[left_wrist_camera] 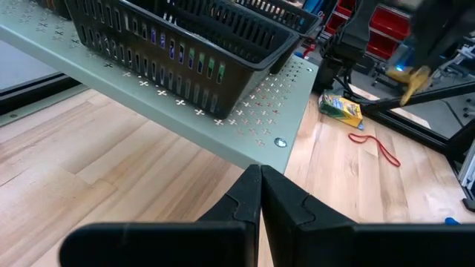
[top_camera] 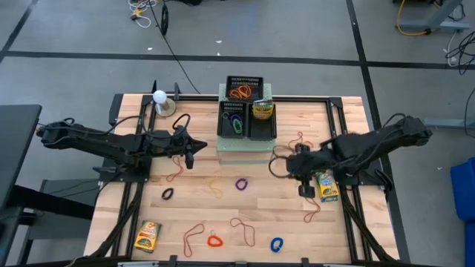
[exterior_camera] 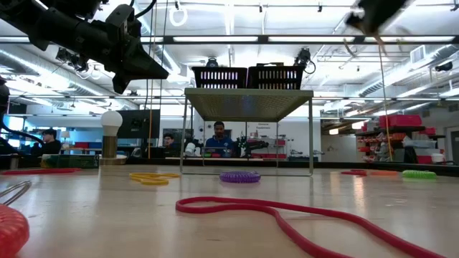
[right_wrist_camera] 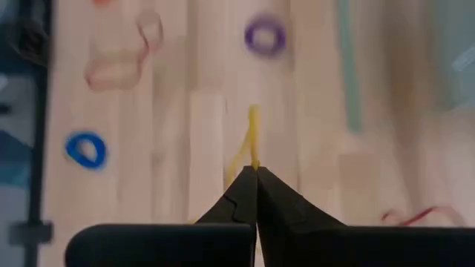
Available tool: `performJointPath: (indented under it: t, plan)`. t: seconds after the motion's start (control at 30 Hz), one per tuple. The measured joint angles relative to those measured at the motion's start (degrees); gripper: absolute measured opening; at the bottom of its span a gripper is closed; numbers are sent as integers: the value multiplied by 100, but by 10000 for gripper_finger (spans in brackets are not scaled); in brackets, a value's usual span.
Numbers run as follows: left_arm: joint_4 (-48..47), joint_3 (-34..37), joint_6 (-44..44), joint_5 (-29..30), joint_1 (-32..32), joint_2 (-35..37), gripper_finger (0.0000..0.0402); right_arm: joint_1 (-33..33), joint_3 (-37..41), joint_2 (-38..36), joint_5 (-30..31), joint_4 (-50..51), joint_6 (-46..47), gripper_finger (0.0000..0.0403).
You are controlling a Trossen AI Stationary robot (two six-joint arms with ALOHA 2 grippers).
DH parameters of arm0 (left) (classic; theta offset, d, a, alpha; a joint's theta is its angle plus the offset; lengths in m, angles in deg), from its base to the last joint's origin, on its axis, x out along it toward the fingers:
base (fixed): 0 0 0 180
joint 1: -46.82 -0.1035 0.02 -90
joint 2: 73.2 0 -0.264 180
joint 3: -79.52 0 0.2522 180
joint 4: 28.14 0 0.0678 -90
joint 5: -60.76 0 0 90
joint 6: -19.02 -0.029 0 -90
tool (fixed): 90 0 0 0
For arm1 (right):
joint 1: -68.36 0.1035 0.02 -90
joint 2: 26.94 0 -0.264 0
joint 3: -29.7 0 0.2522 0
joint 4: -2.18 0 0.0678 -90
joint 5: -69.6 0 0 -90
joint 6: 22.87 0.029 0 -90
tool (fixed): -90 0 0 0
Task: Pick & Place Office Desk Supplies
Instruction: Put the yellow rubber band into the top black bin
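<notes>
Worktop (top_camera: 208,215): wooden surface on which loose supplies are scattered across the near half.
Perforated box (top_camera: 243,145): pale green, set at the far middle; black mesh trays (top_camera: 246,111) are carried on top, with rubber bands and a crayon box seen inside.
Left pincer (top_camera: 190,150): held above the worktop just left of the perforated box; fingers are pressed together, nothing seen between them in the left wrist view (left_wrist_camera: 260,194).
Right pincer (right_wrist_camera: 256,172): raised over the right half of the worktop, beside a crayon box (top_camera: 327,186); fingers are clamped on a thin rubber band (right_wrist_camera: 251,141), which hangs from the tips.
Second crayon box (top_camera: 148,236): lies at the near left corner.
Small loops: purple (top_camera: 241,184) at centre, black (top_camera: 167,194) to its left, red (top_camera: 214,241) and blue (top_camera: 276,244) near the front edge.
</notes>
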Motion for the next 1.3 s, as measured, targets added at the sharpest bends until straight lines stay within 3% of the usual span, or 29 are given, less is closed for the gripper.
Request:
performJointPath:
  t: [0.27,0.73,1.0,1.3]
  plan:
    - [0,0,0,-1,-2,0,16,-437,-1204,0,146,-236,-622,2]
    - [0,0,0,1,-1,0,16,-1903,-1756,31,176,-2679,-1724,2]
    - [-4,0,0,0,0,0,16,-3060,-1762,811,-24,-4192,-1811,2]
    - [-2,0,0,-2,1,0,16,-4307,-1753,1833,-156,-4176,-1959,2]
